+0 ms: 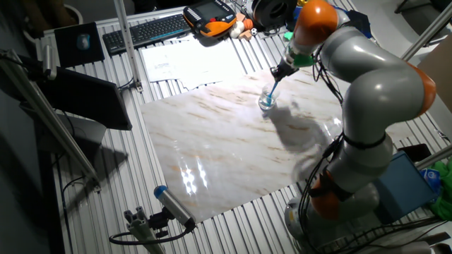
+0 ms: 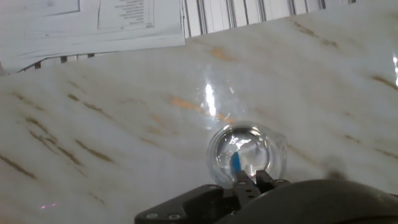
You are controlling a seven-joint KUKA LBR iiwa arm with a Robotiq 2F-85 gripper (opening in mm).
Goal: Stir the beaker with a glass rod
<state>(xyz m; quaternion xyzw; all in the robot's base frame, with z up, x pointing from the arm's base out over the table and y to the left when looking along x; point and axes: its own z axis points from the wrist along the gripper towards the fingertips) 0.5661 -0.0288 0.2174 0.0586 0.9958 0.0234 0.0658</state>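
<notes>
Beaker (image 1: 266, 103) stands on the marble desk (image 1: 212, 155) near its far edge, right of the middle. Claw (image 1: 281, 73) grips the glass rod (image 1: 273, 89) tilted, lower end inside the beaker, so it can stir.

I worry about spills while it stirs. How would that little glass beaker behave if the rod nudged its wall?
The beaker looks small and thin-walled with little liquid, so probably light: it may slide on the glossy marble slab. Its wide base suggests sliding before tipping. The glass rod, shut in the claw, looks stiff, so pushes would pass straight on.
</notes>
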